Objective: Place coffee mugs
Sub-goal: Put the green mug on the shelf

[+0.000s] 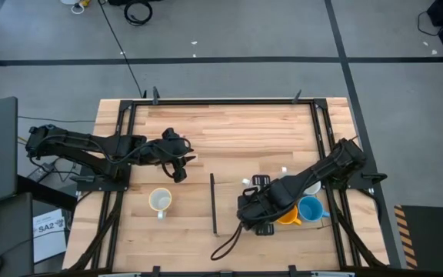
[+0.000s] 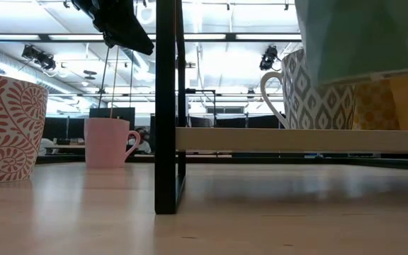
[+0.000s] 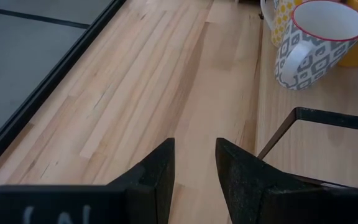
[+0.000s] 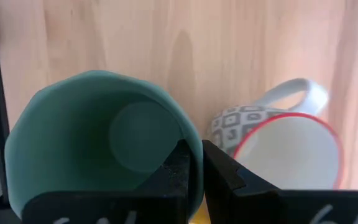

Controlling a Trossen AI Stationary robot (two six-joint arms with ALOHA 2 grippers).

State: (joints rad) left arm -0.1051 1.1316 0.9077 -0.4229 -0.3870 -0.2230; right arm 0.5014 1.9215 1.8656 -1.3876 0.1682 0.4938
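Eight mugs visible; two arms.

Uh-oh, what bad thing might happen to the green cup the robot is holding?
The right gripper pinches only the thin rim of the green mug, so it might slip or tilt out. The grey patterned mug sits right beside it, so lowering the green one could knock them together. The orange mug and blue mug crowd the same spot, leaving little room. The left gripper waits apart, open.
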